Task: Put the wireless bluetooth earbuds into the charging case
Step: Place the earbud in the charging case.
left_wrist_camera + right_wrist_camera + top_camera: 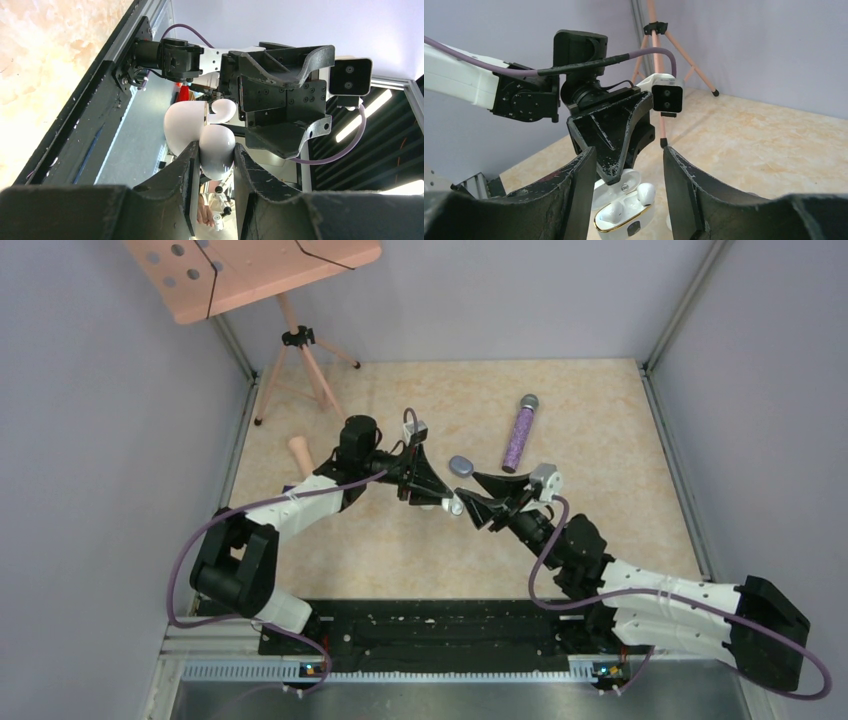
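A white charging case (624,222) with a gold rim is held open above the table, its lid (624,182) tipped back. My left gripper (216,146) is shut on the case lid. Two white earbuds lie in the case. One earbud (613,211) sits low in its well. The other earbud (645,192) stands higher at the rim. My right gripper (629,150) is open, a finger on either side of the case and touching neither it nor the buds. From above, both grippers meet over the table's middle, left gripper (447,500) against right gripper (468,492).
A purple glitter microphone (519,433) lies behind the grippers, with a small closed grey case (461,466) beside it. A pink tripod (300,365) holding a wooden board (250,270) stands at the back left. A pink cylinder (299,452) lies by the left arm.
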Robot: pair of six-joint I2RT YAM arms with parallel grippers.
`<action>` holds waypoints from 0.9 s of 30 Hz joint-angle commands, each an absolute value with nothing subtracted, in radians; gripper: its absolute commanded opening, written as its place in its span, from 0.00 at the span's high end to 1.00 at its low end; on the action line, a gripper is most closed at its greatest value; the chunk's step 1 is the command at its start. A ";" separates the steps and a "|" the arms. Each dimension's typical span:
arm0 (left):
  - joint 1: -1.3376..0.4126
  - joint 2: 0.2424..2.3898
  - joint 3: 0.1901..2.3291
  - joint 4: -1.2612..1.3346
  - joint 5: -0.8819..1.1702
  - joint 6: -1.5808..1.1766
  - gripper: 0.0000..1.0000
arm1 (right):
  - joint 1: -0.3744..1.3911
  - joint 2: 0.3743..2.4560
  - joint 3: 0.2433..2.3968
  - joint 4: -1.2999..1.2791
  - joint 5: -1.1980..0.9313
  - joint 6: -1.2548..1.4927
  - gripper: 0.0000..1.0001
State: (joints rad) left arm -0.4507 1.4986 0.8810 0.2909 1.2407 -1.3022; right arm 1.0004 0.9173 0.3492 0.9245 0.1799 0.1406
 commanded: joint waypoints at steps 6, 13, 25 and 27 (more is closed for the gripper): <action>-0.451 1.452 0.920 0.251 1.244 -1.234 1.00 | 1.014 0.856 0.375 0.853 0.386 0.283 0.67; -0.452 1.447 0.923 0.228 1.241 -1.215 1.00 | 0.958 0.798 0.416 0.562 0.479 0.452 1.00; -0.452 1.451 0.934 0.221 1.234 -1.213 1.00 | 0.957 0.903 0.494 0.494 0.294 0.395 1.00; -0.452 1.453 0.936 0.221 1.234 -1.212 1.00 | 0.957 0.905 0.498 0.490 0.277 0.390 1.00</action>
